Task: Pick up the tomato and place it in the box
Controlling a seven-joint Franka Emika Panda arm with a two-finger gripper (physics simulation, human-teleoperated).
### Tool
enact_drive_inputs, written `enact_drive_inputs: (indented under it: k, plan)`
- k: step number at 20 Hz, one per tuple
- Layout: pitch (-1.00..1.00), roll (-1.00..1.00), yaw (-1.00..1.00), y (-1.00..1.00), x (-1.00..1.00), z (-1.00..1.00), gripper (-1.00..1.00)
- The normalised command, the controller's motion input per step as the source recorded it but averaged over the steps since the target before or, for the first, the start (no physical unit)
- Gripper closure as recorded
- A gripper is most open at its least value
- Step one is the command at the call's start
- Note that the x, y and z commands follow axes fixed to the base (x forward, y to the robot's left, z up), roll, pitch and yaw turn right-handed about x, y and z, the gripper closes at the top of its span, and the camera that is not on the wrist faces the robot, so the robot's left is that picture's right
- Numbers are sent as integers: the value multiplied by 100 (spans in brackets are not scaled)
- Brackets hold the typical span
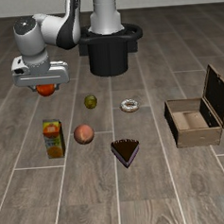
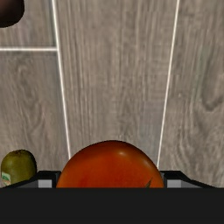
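The red tomato point(image 1: 48, 88) hangs just above the wooden floor at the exterior view's left, and my gripper point(image 1: 46, 83) is shut on it from above. In the wrist view the tomato point(image 2: 108, 166) bulges large between my fingertips point(image 2: 42, 181), with the gripper point(image 2: 109, 184) closed against its sides. The open wooden box point(image 1: 193, 120), its lid tilted back, stands far off at the exterior view's right.
On the floor between tomato and box lie a green fruit point(image 1: 90, 102) point(image 2: 17, 166), a small ring-shaped pastry point(image 1: 130, 105), a peach point(image 1: 83, 135), an orange juice carton point(image 1: 54, 139) and a chocolate cake slice point(image 1: 124, 152). The black robot base point(image 1: 108, 53) stands behind.
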Motion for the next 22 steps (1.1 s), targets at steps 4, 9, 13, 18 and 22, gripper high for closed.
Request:
enact_drive_inputs:
  k: [4, 9, 13, 18, 22]
  plan:
    - [0, 0, 0, 0, 0, 100, 100]
    - [0, 0, 0, 20, 0, 80, 100]
    - [0, 0, 0, 100, 0, 0, 100]
    - [0, 0, 0, 100, 0, 0, 100]
    - [0, 0, 0, 100, 0, 0, 100]
